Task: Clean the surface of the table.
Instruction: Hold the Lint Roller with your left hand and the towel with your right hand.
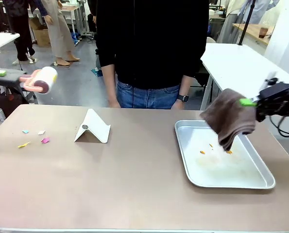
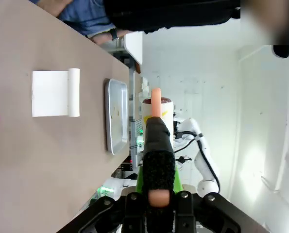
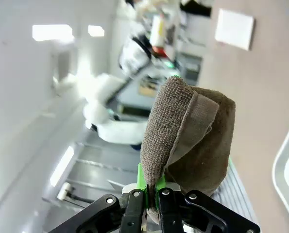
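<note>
Left claw (image 2: 157, 145) pinches roller (image 1: 44, 80); right claw (image 1: 251, 103) pinches cloth (image 1: 229, 119). Scraps (image 1: 35, 137) lie on table (image 1: 134, 179), left: I judge wiping not yet done.

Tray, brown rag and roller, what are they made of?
The tray looks like metal: silvery, dull shine, thin raised rim. The brown rag looks like terry cloth or microfibre: fuzzy looped surface, soft folds. The roller seems to be a white paper-like drum on a pink handle, probably plastic.
</note>
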`<move>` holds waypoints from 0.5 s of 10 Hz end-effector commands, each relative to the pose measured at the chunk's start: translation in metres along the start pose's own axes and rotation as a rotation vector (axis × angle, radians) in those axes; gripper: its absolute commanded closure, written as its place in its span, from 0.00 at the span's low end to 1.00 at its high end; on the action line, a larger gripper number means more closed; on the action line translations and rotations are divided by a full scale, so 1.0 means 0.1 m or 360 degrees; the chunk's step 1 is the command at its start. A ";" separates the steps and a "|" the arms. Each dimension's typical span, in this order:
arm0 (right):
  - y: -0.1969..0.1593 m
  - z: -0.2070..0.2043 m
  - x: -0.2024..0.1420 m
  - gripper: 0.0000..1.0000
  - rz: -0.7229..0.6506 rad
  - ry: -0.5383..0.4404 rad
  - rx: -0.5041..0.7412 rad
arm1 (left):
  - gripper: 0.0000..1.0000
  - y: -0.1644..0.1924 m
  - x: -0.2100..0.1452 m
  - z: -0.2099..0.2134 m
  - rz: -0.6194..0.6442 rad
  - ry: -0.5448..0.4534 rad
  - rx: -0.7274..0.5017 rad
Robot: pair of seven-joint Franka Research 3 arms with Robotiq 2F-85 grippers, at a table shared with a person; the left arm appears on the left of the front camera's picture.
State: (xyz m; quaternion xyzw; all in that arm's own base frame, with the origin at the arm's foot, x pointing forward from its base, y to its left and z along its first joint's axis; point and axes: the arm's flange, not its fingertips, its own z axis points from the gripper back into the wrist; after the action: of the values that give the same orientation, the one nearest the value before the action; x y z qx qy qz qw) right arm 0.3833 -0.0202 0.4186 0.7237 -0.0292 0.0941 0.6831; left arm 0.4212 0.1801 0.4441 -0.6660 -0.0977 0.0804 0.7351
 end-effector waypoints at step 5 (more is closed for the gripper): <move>0.17 0.57 -0.43 1.00 -0.0095 -0.0494 0.0208 | 1.00 0.36 -0.41 0.94 -0.0108 0.0147 -0.0190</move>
State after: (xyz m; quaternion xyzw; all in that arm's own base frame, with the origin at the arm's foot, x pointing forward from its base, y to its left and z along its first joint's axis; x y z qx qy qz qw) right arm 0.3472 -0.0903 0.4171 0.7676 -0.0967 -0.0229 0.6332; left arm 0.3549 0.2527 0.4188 -0.6929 -0.0760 0.0277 0.7165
